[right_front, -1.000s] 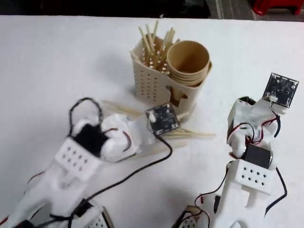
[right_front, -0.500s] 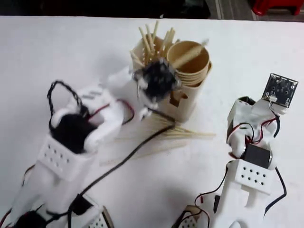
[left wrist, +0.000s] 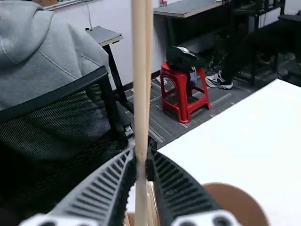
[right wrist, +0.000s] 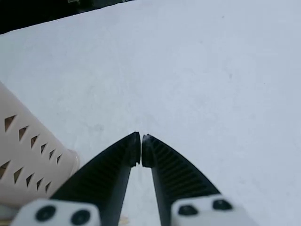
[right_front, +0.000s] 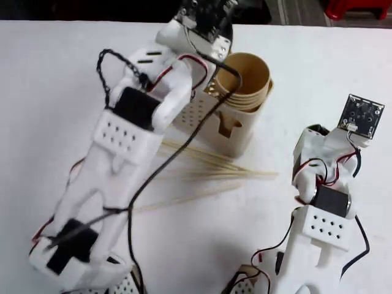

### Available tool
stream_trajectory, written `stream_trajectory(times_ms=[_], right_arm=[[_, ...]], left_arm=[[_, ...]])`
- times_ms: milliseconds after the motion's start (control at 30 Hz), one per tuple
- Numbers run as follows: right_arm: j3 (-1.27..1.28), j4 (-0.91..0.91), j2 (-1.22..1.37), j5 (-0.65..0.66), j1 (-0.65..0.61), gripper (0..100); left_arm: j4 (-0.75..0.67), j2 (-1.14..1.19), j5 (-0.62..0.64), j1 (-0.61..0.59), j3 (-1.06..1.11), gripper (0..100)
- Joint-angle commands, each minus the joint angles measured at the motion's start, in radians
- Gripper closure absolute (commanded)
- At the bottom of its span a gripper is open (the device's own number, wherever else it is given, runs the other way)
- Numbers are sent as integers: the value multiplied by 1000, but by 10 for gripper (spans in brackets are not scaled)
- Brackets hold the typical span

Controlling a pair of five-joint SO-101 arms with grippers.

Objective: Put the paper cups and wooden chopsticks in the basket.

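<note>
High view: left arm stretched over basket. Paper cups stacked inside basket. Loose chopsticks flat on table, just beside basket on arms' side. Right arm apart from basket.

Left wrist view: left gripper clamped on upright wooden chopstick, above basket's chopsticks.

Right wrist view: right gripper fingertips nearly touching, nothing held, near basket wall.

The table is lit brightly and evenly; faint, soft shadows are cast on it beside the left arm and the basket.
</note>
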Motion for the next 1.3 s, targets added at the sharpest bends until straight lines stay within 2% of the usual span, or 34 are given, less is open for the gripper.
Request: stream_trajectory(times_ms=[0,200,333,433,567,933,1033,1167,1267], right_arm=[[-9,-21,-1,8,8,980],[-9,-22,-1,31,8,980],[-9,-22,-1,32,7,980],[-9,-22,-1,32,7,980],[-9,-22,-1,32,5,980],[-9,-22,-1,32,2,980],[-9,-22,-1,31,2,980],[-11,-22,-1,32,2,980],[-15,-22,-4,34,2,980]], left_arm=[[-103,42,37,-30,-38,979],[-298,53,40,-42,166,979],[-318,53,37,-48,256,934],[-242,48,43,-73,258,847],[-130,-44,44,-117,267,849],[362,-463,-41,-302,284,850],[417,-588,-60,-366,371,860],[414,-802,-167,-444,588,959],[414,-958,-176,-495,753,958]])
